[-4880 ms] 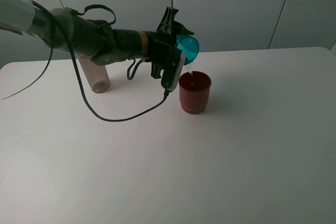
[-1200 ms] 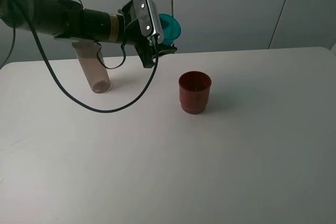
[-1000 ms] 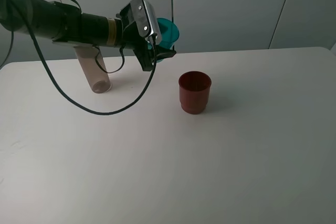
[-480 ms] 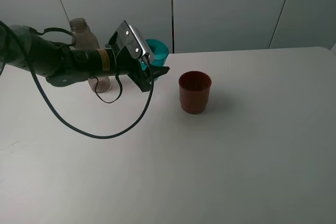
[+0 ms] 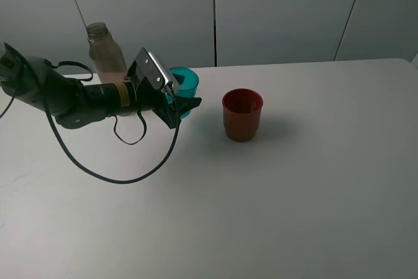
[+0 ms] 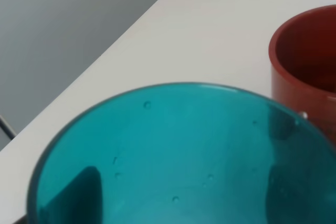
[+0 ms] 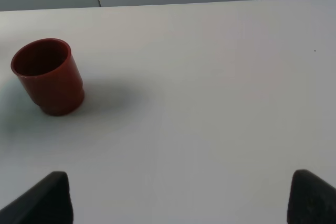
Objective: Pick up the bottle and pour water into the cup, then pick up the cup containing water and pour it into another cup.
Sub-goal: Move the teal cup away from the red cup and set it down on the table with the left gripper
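Observation:
My left gripper (image 5: 183, 100) is shut on the teal cup (image 5: 185, 83), which it holds upright, low at the table, left of the dark red cup (image 5: 242, 114). I cannot tell whether the teal cup touches the table. In the left wrist view the teal cup (image 6: 184, 150) fills the frame, with dark fingers (image 6: 79, 192) showing through its wall and the red cup (image 6: 307, 66) beside it. The pinkish-beige bottle (image 5: 106, 55) stands uncapped behind my left arm. My right gripper (image 7: 181, 198) is open and empty, well away from the red cup (image 7: 48, 75).
The white table (image 5: 294, 194) reaches to a grey panelled wall (image 5: 281, 11) at the back. A black cable (image 5: 117, 178) loops from my left arm onto the table.
My left arm has lowered the teal cup from high in the air down and left to table level, turning it upright. The bottle's top has come into view behind the arm.

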You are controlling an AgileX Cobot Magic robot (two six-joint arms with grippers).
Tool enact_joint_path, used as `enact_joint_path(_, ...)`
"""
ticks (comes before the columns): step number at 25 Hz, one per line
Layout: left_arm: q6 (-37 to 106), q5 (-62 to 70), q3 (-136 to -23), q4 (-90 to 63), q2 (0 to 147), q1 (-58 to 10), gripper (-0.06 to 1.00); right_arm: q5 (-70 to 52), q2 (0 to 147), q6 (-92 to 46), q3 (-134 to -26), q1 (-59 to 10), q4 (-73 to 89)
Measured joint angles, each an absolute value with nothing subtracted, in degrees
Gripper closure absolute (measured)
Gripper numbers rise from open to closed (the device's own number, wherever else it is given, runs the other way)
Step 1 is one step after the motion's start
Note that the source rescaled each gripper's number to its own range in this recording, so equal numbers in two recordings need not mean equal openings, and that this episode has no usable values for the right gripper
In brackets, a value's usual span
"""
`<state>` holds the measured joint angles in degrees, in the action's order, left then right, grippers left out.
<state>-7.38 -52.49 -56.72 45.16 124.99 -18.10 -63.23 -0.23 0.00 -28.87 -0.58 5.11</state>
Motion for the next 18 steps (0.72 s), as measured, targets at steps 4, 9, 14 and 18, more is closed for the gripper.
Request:
enact_joint_path(4,-7.38,-55.81,-56.72,45.70,126.58,-17.47,0.85,-63.23,-0.23,0.00,-28.87,-0.58,5.11)
enact_joint_path(9,-9.41,-61.06,-56.72,45.67,129.15,-16.61,0.85,-63.23,-0.23,0.00,-28.87,-0.58,5.11)
enact_joint_path(14,-9.51,-64.89,-56.72,44.54,131.92,-16.50,0.85,-63.23,-0.23,0.00,-28.87,-0.58,5.11)
enact_joint_path(18,-9.21,-67.20,-56.72,44.13,133.77,-15.76,0.85,-63.23,-0.23,0.00,-28.87,-0.58,5.11)
